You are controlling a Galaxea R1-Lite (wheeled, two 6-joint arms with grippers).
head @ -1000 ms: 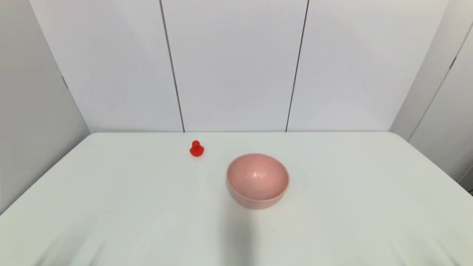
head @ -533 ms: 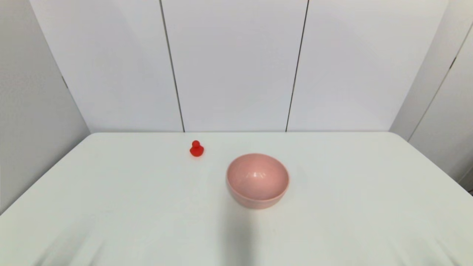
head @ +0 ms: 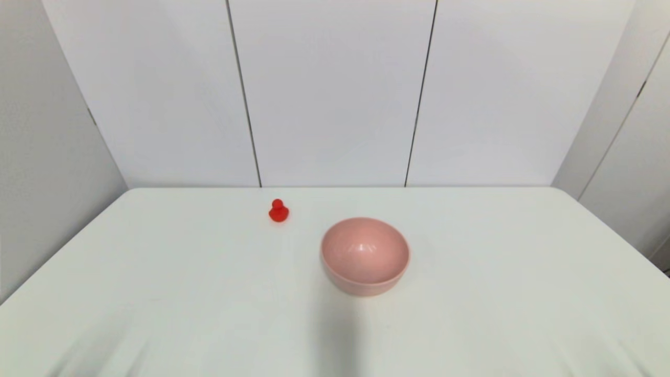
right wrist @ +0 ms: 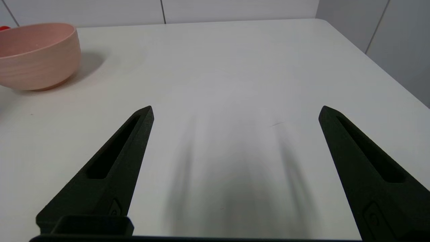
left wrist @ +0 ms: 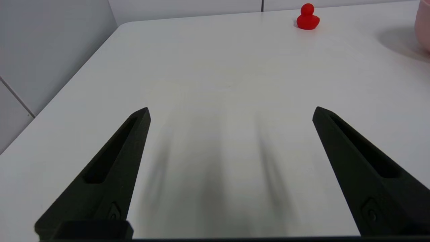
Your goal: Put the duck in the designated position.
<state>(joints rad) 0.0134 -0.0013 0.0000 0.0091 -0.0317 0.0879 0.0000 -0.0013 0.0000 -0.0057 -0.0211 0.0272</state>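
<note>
The tiny glossy red duck (head: 278,211) stands upright on the white table near its far edge, left of centre. It also shows far ahead in the left wrist view, duck (left wrist: 307,17). A pink bowl (head: 365,256) sits empty at mid-table, to the right of and nearer than the duck; the same bowl (right wrist: 37,55) appears in the right wrist view. My left gripper (left wrist: 231,112) hangs open over the near left of the table, far from the duck. Over the near right, my right gripper (right wrist: 237,111) is open too. Neither arm shows in the head view.
The white table (head: 209,293) has a rounded left corner (left wrist: 124,25) and a right edge (right wrist: 386,67). Pale wall panels close the back and both sides. A sliver of the pink bowl (left wrist: 424,30) shows in the left wrist view.
</note>
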